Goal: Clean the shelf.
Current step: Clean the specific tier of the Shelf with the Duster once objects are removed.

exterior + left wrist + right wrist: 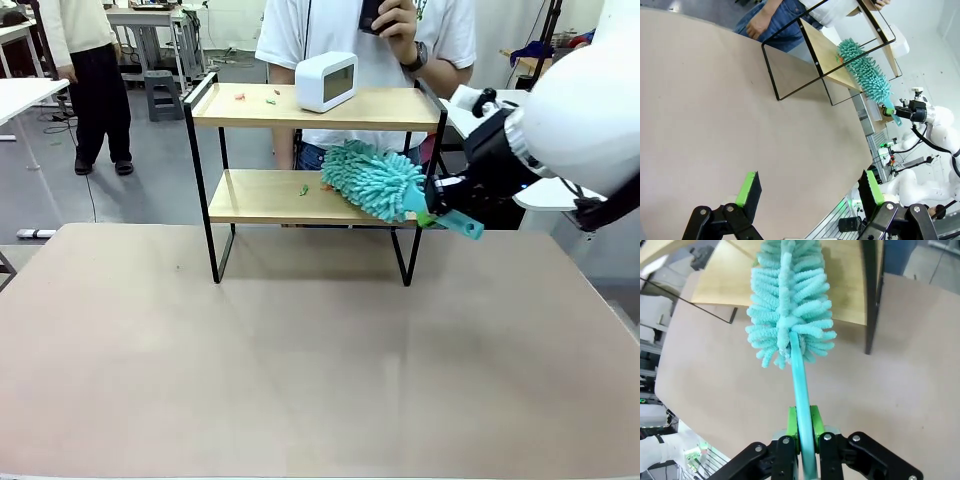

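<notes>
The shelf [300,197] stands at the far side of the table, two light wooden boards in a black frame. A teal fluffy duster [375,180] lies across the right part of its lower board [735,282], and my right gripper [437,212] is shut on the duster's teal handle [803,405]. Small red and green scraps [305,189] lie on the lower board left of the duster, and more scraps [255,97] lie on the top board. My left gripper [807,187] hangs open over bare table, far from the shelf [827,47].
A white clock-like box [326,81] sits on the top board. A person [370,40] stands right behind the shelf, one hand raised. The brown table [300,350] in front of the shelf is bare.
</notes>
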Available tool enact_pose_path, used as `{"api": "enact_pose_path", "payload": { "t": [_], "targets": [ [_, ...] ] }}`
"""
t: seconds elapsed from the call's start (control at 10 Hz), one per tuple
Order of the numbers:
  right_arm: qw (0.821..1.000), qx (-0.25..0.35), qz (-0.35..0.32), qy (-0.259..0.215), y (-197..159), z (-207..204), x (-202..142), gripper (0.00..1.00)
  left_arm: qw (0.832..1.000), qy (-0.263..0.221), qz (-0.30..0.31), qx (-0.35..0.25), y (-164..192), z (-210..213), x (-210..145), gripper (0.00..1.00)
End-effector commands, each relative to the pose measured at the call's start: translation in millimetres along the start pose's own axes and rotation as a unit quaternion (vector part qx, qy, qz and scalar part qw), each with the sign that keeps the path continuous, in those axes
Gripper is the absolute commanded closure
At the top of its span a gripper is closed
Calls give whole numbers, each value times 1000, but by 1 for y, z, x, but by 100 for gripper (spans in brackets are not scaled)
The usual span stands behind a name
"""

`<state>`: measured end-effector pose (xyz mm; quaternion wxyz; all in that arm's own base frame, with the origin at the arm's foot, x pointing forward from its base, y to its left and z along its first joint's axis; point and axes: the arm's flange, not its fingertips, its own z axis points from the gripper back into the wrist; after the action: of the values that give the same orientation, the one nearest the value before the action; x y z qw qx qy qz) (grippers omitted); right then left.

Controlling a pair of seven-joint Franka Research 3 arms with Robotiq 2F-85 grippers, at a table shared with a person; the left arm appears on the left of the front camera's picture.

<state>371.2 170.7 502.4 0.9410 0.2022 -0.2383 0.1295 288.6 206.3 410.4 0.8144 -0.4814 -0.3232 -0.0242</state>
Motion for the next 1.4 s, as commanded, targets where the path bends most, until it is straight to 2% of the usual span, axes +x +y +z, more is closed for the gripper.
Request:
{"api": "enact_pose_path", "payload": {
  "t": [0.0, 0.3, 0.7, 0.9, 1.1, 1.3],
  "targets": [
    [1000, 19, 9, -10, 24, -18, 18, 87, 1000, -9, -12, -7, 0, -1, 1, 0],
    [999, 24, 39, 11, 47, -40, 28, 87, 1000, -9, -12, -7, 0, -1, 1, 0],
    [995, 58, 71, 46, 46, -41, 24, 87, 1000, -9, -12, -7, 0, -1, 1, 0],
    [982, 97, 130, 98, 39, -28, 19, 87, 1000, -9, -12, -7, 0, -1, 1, 0],
    [959, 145, 186, 159, 25, 3, 4, 87, 1000, -9, -12, -7, 0, -1, 1, 0],
    [943, 210, 205, 156, -1, 43, -14, 87, 1000, -9, -12, -7, 0, -1, 1, 0]
  ]
}}
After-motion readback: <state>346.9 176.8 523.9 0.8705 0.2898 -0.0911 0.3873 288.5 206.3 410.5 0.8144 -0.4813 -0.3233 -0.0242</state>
